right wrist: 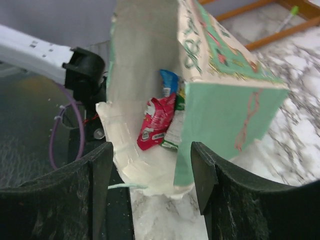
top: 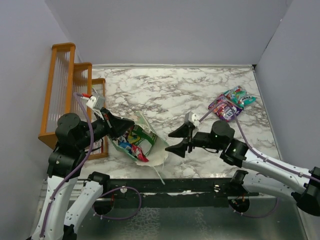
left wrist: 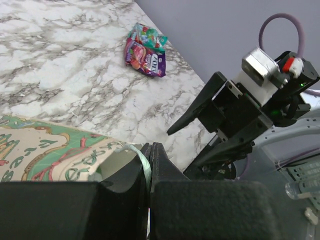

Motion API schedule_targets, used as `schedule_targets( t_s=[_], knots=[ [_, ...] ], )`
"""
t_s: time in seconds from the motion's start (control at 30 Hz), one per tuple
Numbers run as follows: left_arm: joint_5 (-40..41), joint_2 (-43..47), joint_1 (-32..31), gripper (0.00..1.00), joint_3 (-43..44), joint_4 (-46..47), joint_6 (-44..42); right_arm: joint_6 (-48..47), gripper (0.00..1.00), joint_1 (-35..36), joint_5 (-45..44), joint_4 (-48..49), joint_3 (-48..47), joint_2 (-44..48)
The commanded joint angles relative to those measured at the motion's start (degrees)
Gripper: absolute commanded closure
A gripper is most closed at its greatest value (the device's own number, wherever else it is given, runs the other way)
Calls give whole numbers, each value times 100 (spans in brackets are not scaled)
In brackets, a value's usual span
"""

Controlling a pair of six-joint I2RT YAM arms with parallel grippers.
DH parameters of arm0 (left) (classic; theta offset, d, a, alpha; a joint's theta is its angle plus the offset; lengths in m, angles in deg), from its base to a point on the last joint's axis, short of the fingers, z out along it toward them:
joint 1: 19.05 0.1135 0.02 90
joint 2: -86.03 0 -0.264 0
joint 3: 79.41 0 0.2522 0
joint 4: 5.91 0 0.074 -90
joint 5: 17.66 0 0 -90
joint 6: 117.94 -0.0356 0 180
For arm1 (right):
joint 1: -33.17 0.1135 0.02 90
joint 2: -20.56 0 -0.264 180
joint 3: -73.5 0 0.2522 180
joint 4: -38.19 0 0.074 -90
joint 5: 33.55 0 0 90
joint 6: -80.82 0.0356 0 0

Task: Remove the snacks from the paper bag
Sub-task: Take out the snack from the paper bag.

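Clenched left end effector (left wrist: pixel 151 148) holds bag (right wrist: pixel 225 110); released right end effector (top: pixel 169 142) should enter squarely, taking mid-frame red snack (right wrist: pixel 156 122).

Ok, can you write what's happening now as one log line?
left end effector: shut on paper bag | right end effector: open, facing bag mouth | snacks: two out, others inside

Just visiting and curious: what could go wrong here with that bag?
The left gripper pinches only a thin bit of the paper bag, which might tear or slip. The open right gripper, facing the bag's mouth, could snag paper instead of the red packet. Packets may spill off the near edge of the table.
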Motion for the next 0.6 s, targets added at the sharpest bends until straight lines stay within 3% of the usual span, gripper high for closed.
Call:
schedule_targets(
  t_s=[0.0, 0.2, 0.57],
  knots=[
    [-405, -19, 2, 100, -171, 763, 402, -1335, 37, 867, -463, 338, -260, -281],
    [-477, -53, -2, 100, -192, 909, 533, -2612, 37, 1796, -949, 373, -678, -985],
    [-442, -32, -1, 100, -244, 920, 634, -3350, 37, 2581, -2300, 648, -1318, -2580]
  ],
)
